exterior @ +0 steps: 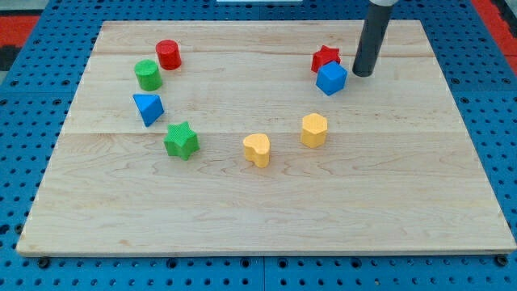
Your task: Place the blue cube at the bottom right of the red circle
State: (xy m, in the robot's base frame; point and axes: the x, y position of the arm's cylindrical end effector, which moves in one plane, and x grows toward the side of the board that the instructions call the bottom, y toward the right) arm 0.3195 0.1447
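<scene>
My tip (363, 74), the dark rod's lower end, sits just right of the blue cube (331, 78); no gripper, grasps nothing, contact unclear. Blue cube touches red star block (325, 57) at the wooden board's (266, 218) upper right. Red circle block (168, 54) far off at upper left, beside green cylinder block (148, 74).
</scene>
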